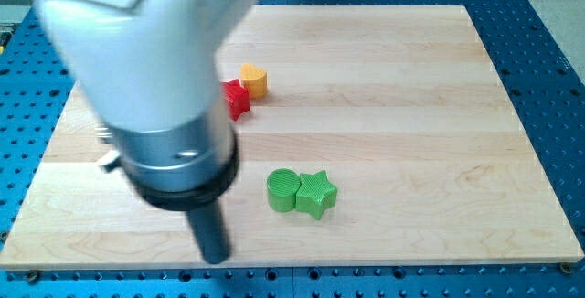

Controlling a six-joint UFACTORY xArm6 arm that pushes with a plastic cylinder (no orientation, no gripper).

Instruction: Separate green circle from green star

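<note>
Rod's tip (216, 258) left of touching green circle (282, 190) and green star (316, 193), path clear.

You can see my tip (216, 259) near the view's bottom edge of the wooden board (411, 106). It sits to the view's left of the green circle (282, 190), a little lower, and not touching it. The green circle and the green star (316, 194) touch side by side. Up higher, a red block (237, 97) touches a yellow block (254, 80).
</note>
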